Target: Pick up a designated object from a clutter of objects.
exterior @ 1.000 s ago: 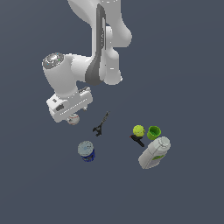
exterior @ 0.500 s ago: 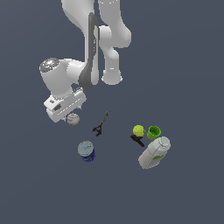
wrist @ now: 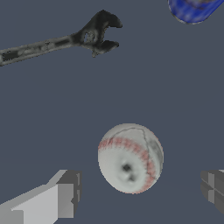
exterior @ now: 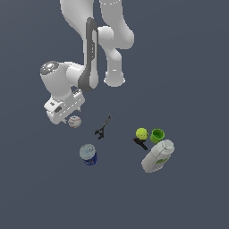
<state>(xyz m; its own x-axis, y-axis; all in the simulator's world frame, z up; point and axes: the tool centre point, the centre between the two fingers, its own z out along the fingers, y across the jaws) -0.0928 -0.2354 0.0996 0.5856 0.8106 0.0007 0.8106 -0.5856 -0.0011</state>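
Baseball [wrist: 130, 157]: lying on the dark surface, off-white with red stitching curving over its upper face; round, so showing no long axis or heading; sitting just under the arm's hand in the exterior view [exterior: 74, 121].
Gripper [wrist: 140, 192]: hovering around the baseball, fingers spread wide, one grey fingertip [wrist: 65, 199] to one side and the other [wrist: 214, 186] to the far side, neither touching the ball; holding nothing.
Surface [exterior: 40, 188]: spreading flat, plain dark slate-blue, filling both views with no walls or edges showing.
Wrench [exterior: 103, 126]: lying flat, black, near the baseball toward the exterior view's right, long axis running diagonally; jaw end [wrist: 99, 33] pointing away from the handle in the wrist view.
Blue can [exterior: 88, 154]: standing upright with a grey top, below the baseball in the exterior view.
Yellow-green ball [exterior: 142, 133]: resting well apart, at the exterior view's right, just beside the green cup [exterior: 157, 135].
Small black tool [exterior: 140, 143]: lying by the yellow-green ball.
White bottle [exterior: 157, 156]: lying tilted, below the cup.
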